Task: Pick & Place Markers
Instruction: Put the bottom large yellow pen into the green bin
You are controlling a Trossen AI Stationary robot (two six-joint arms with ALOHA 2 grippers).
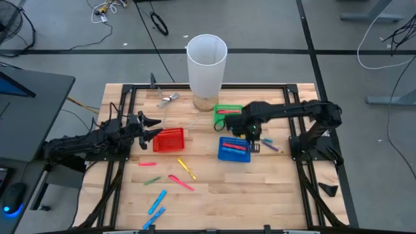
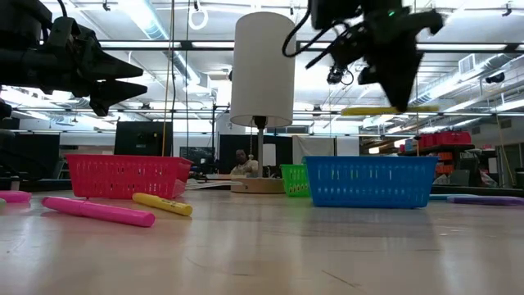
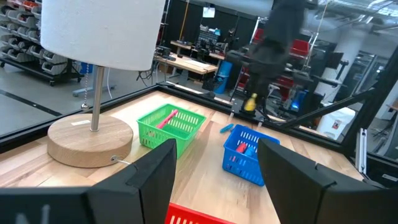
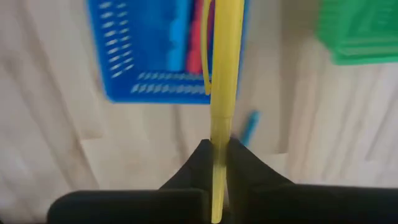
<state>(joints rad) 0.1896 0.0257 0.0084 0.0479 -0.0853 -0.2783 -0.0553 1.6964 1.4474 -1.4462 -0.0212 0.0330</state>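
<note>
My right gripper (image 1: 252,134) hangs over the blue mesh basket (image 1: 234,149), shut on a yellow marker (image 2: 389,109). My left gripper (image 1: 151,127) waits open, in the air beside the red basket (image 1: 169,140). The blue basket holds red and light blue markers (image 4: 186,37), and the green basket (image 1: 227,116) holds a red one (image 3: 166,118). Loose on the table lie yellow (image 1: 186,169), pink (image 1: 181,182), green (image 1: 151,180), red (image 1: 146,164), light blue (image 1: 156,202) and purple (image 1: 270,147) markers. My right gripper pinches the yellow marker's shaft (image 4: 218,134) between its two fingers (image 4: 245,165), partway along its length. The fingers come from above, pointing down, and lie across the marker. The marker is lifted clear and level above the blue basket (image 2: 368,180).
A tall white cylinder (image 1: 207,58) on a round wooden base (image 3: 90,140) stands at the table's far side, behind the green basket. A black frame (image 1: 130,88) borders the wooden table. Bare wood shows at the near side around the loose markers.
</note>
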